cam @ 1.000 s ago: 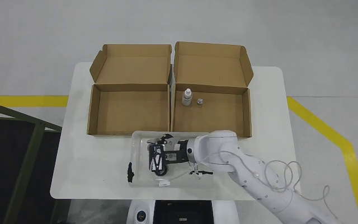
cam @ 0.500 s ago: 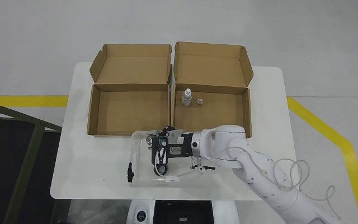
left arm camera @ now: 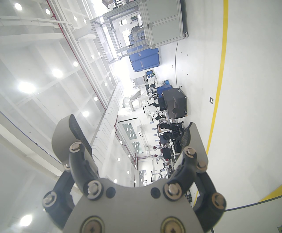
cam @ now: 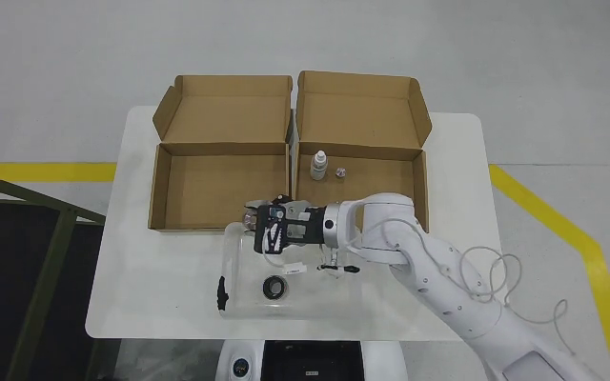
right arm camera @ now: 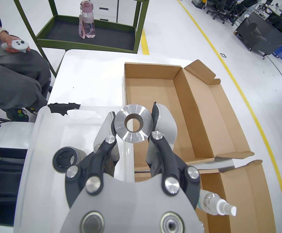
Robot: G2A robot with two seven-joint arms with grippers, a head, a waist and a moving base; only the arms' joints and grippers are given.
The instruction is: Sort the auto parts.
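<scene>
Polished steel, the bored bushing (right arm camera: 125,133) is pinched across its rim by the right claw (right arm camera: 133,117) above the far edge of the clear tray (right arm camera: 28,136), beside a cardboard box (right arm camera: 154,94). Heavy, rigid, slippery handling is expected. The left claw (left arm camera: 131,126) is spread.

No writing can be read anywhere. The blue cabinets (left arm camera: 144,58), far off in the hall, carry a small white mark that is too small to make out. The strap of the pink bottle (right arm camera: 87,18), on the green shelf (right arm camera: 88,46) left of the table, bears dark lettering that is too blurred to read.
</scene>
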